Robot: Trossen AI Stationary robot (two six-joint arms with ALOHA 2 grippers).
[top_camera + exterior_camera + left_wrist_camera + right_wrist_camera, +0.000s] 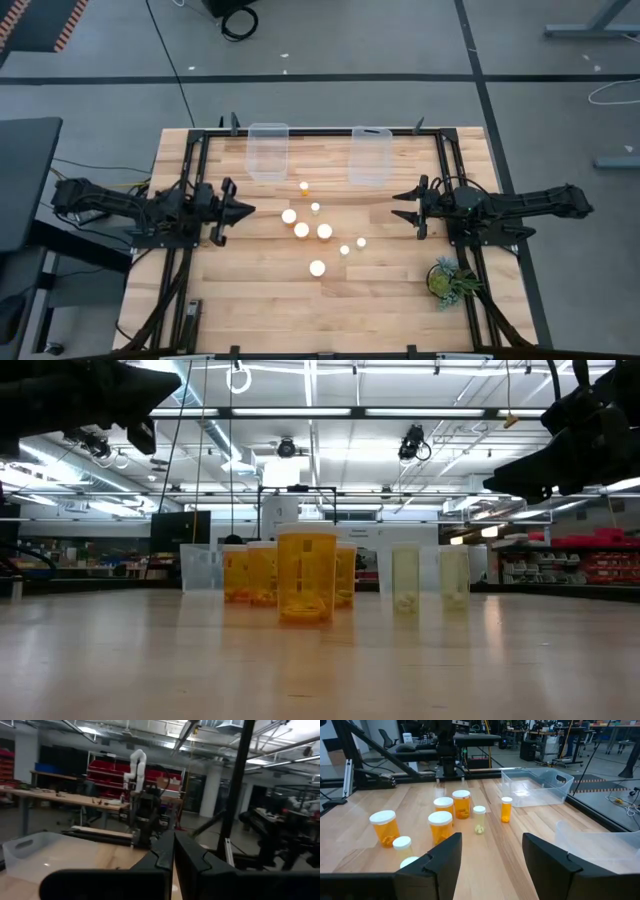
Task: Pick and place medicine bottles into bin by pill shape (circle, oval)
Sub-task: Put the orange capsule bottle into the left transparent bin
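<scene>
Both arms are reaching in well above the wooden tabletop [250, 300] from its 2 sides, and each one is pointing toward the middle. The left arm is lying stretched along the left side, and the left tool [244, 209] is clenched, its 2 fingers pressed together with nothing between them. In the left wrist view the same fingers [165, 852] are meeting at the tips.

The right arm is coming in from the right side at about the same depth. The right tool [402, 207] is released: its fingers [442, 855] are standing apart and are grasping nothing.

The medicine bottles [301, 230] are standing upright in a loose group in the middle of the tabletop, between the 2 tools and apart from both. I am counting 8 white caps in the high view. 1 narrow bottle [304, 187] is standing farthest, nearest to the bins.

2 clear bins are sitting at the far edge: the left bin [268, 150] and the right bin [370, 155]. No bottle is visible inside them. A green plant [447, 279] is sitting near the right corner.
</scene>
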